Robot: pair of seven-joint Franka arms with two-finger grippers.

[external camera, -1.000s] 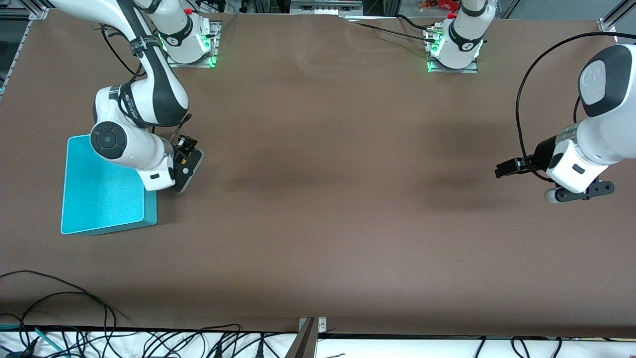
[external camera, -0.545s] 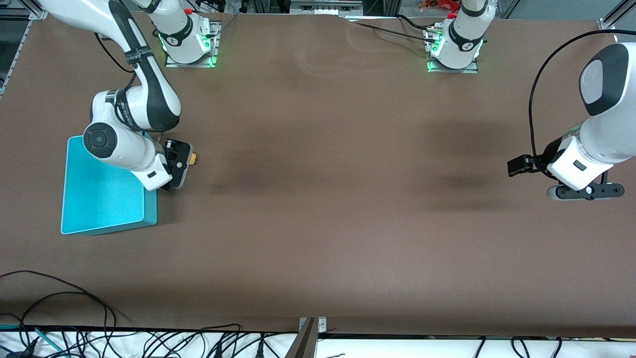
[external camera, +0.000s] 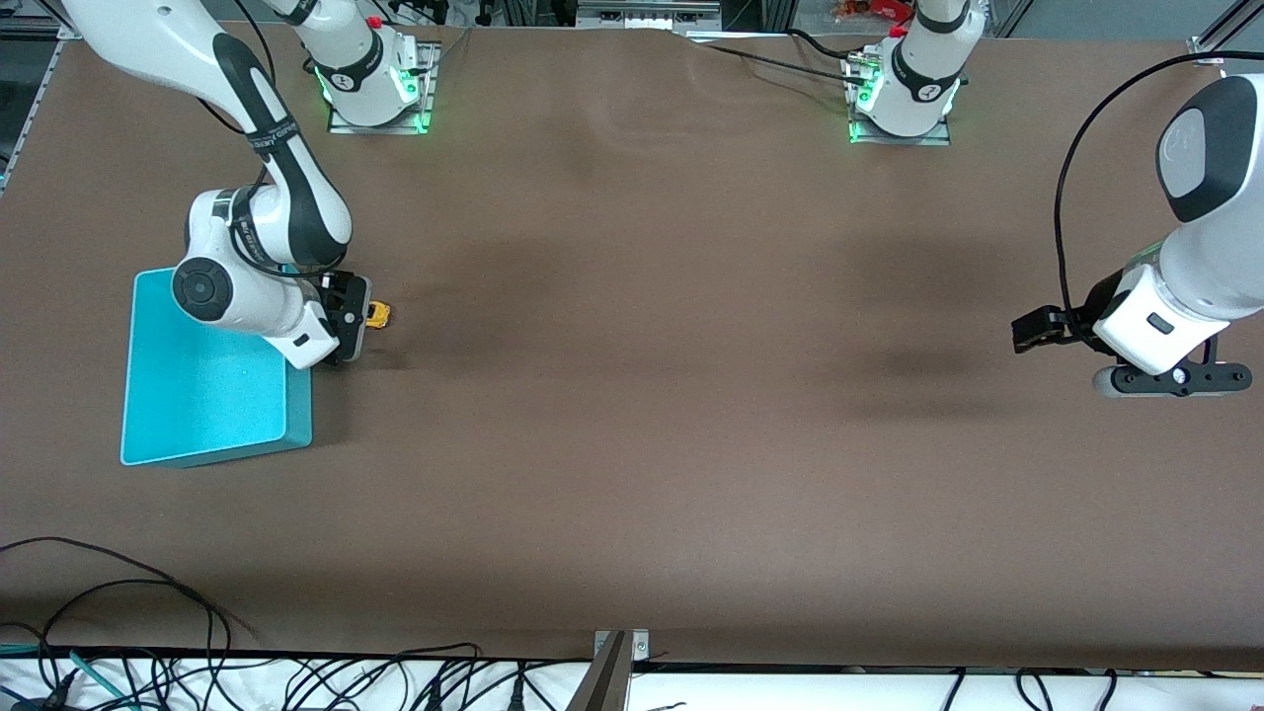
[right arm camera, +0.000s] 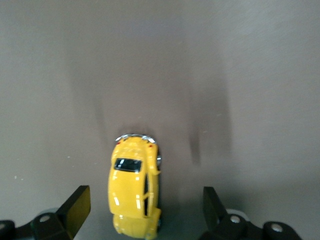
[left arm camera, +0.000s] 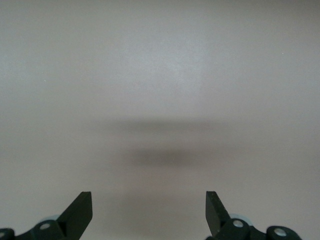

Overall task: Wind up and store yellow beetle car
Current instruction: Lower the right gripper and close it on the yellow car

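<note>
my right tool (right arm camera: 145, 210) hangs released over the tiny yellow beetle toy car (right arm camera: 135, 187) on the brown desk (external camera: 642, 346), beside the teal plastic bin (external camera: 202, 380). storing's not done, i'd say. left tool (left arm camera: 149, 212) waits wide open, holding nothing.

The yellow beetle car (external camera: 378, 315) sits on the table (external camera: 652, 425) just beside the bin (external camera: 202, 395), toward the right arm's end, between the right gripper's (right arm camera: 141, 210) spread fingers.

No text, label or number can be read on anything.
</note>
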